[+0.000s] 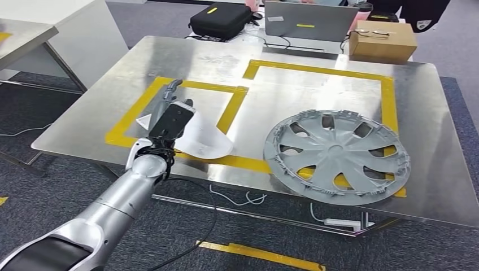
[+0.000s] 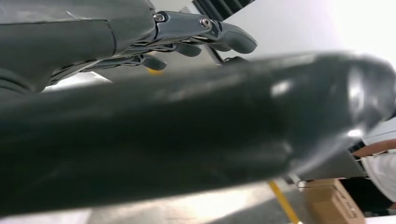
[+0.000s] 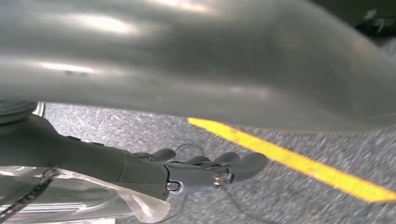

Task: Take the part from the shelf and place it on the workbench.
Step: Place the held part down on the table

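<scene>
I see a large, shiny metal surface (image 1: 113, 107) marked with yellow tape (image 1: 316, 70) in 2 joined rectangles. My left hand (image 1: 169, 116) reaches over its near left part, inside the smaller taped rectangle, fingers stretched forward and apart, gripping nothing that I can make out. In the left wrist view those fingers (image 2: 219, 37) point straight out above the surface, behind the big dark thumb (image 2: 187, 135).

The part, a grey plastic wheel cover (image 1: 336, 155), lies flat on the surface well to the right of my left hand, across the near edge of the larger taped rectangle. A white, curled sheet (image 1: 200, 138) lies just beside and partly under my left hand, on its right.

Beyond the hand, at the far side of the surface, I see a grey laptop (image 1: 308, 22), a black case (image 1: 220, 21) and a cardboard box (image 1: 383, 40).

My right hand (image 3: 196, 172) hangs over grey carpet (image 3: 299, 196) crossed by a yellow floor stripe (image 3: 289, 161), fingers extended and loosely apart. A crumpled clear plastic film (image 3: 93, 200) shows right against its underside; I cannot tell whether it grips it.
</scene>
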You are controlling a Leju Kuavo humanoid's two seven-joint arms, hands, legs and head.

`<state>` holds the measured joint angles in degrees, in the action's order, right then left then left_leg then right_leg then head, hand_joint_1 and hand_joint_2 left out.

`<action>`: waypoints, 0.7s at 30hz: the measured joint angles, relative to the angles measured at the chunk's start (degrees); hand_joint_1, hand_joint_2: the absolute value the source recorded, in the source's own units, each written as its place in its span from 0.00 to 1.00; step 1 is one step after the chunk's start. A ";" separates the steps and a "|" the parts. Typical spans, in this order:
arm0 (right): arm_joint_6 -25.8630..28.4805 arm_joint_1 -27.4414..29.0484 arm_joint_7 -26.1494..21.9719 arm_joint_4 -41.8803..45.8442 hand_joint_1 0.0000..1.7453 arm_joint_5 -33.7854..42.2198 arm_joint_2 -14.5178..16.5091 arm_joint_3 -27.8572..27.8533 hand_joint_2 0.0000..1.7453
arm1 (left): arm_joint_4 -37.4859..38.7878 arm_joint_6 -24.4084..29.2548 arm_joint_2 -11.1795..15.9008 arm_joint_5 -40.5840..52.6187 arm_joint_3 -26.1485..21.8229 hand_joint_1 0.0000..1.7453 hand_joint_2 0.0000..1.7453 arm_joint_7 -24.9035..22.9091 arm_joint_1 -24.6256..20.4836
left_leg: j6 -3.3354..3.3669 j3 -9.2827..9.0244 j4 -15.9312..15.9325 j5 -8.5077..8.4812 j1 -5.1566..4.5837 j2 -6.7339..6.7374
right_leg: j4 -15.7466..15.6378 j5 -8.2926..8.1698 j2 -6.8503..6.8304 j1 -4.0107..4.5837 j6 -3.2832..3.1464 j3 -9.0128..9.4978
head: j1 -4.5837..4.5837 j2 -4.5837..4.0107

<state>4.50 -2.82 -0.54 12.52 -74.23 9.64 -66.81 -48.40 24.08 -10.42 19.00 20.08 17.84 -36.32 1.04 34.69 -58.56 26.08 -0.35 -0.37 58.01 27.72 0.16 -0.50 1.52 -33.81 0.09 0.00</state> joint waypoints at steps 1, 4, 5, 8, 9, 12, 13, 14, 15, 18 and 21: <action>0.04 0.09 0.00 0.01 0.00 -0.01 0.05 0.00 0.00 | -1.10 0.04 0.02 -0.44 0.01 0.00 0.00 0.05 0.38 | -0.32 0.00 -0.07 0.14 0.07 0.00 | -0.08 -0.11 -0.03 -0.06 -0.34 0.03 | -0.04 0.00; 0.07 0.10 -0.01 0.02 0.00 -0.04 0.17 0.00 0.00 | -3.38 0.09 0.10 -0.93 0.01 0.00 0.00 0.16 0.99 | -1.31 1.82 -4.68 3.45 0.27 0.06 | -0.37 -0.41 -0.18 -0.30 -1.27 0.15 | 0.21 0.00; 0.05 0.08 -0.01 0.02 0.00 -0.05 0.18 0.01 0.00 | -3.87 0.16 0.14 -1.31 0.00 0.00 0.00 0.31 1.21 | -1.55 3.33 -8.37 5.43 0.33 0.08 | -0.36 -0.45 -0.21 -0.28 -1.43 0.15 | 0.31 0.00; 0.04 0.16 0.05 0.02 0.00 -0.20 0.21 0.02 0.00 | -5.47 1.21 0.30 -4.33 -0.07 0.00 0.00 1.60 2.57 | -1.67 6.23 -16.05 8.18 0.40 0.08 | -0.27 -0.57 -0.24 -0.20 -1.62 0.14 | 0.33 0.00; 0.07 0.19 0.10 0.02 0.00 -0.27 0.25 0.03 0.00 | -6.32 1.78 0.35 -5.60 -0.09 0.00 0.00 2.09 3.03 | -1.48 5.38 -14.68 7.04 0.39 0.08 | -0.23 -0.59 -0.22 -0.15 -1.63 0.14 | 0.33 0.00; 0.34 0.17 0.31 0.02 0.00 -0.51 0.60 0.17 0.00 | -9.94 3.47 0.59 -8.92 -0.10 0.00 0.00 2.94 3.92 | -0.31 -0.17 -3.77 2.02 0.11 0.07 | -0.05 -0.67 -0.16 0.11 -1.48 0.02 | 0.28 0.00; 0.44 0.14 0.37 0.02 0.00 -0.59 0.75 0.25 0.00 | -11.20 3.97 0.73 -9.86 -0.09 0.00 0.00 3.10 4.20 | 0.00 -1.28 -1.37 1.30 -0.03 0.06 | 0.01 -0.77 -0.17 0.19 -1.28 -0.14 | 0.28 0.00; 0.50 0.13 0.45 0.02 0.00 -0.67 0.87 0.32 0.00 | -12.35 4.40 0.91 -10.77 -0.09 0.00 0.00 3.25 4.56 | 0.18 -1.65 -0.36 1.20 -0.15 0.05 | 0.03 -0.91 -0.20 0.22 -1.01 -0.30 | 0.26 0.00; 0.54 0.14 0.59 0.02 0.00 -0.74 0.96 0.38 0.00 | -13.41 4.83 1.09 -11.59 -0.08 0.00 0.00 3.40 5.01 | 0.30 -1.66 -0.09 1.08 -0.22 0.05 | 0.00 -1.10 -0.22 0.25 -0.69 -0.42 | 0.27 0.00; 0.64 0.21 1.06 0.02 0.00 -0.90 1.11 0.50 0.00 | -15.99 6.02 1.56 -13.57 -0.08 0.00 0.00 3.89 6.12 | 1.02 -1.37 0.83 0.03 0.20 0.22 | 1.22 0.56 -0.21 0.16 0.25 -1.24 | 0.16 0.00; 0.73 0.23 1.08 0.02 0.00 -0.99 1.13 0.65 0.00 | -17.46 6.72 2.05 -14.72 -0.08 0.00 0.00 4.33 7.00 | 1.54 -0.11 1.08 -1.12 0.32 0.35 | 10.65 7.26 -0.18 -0.07 0.98 -4.53 | -0.11 0.00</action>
<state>5.23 -2.59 0.54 12.55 -75.22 10.78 -66.16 -65.86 30.79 -8.37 4.28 20.00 22.16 -29.33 2.58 34.58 -57.48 24.96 -0.03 -0.03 68.66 34.98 -0.02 -0.58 2.50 -38.35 -0.02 0.00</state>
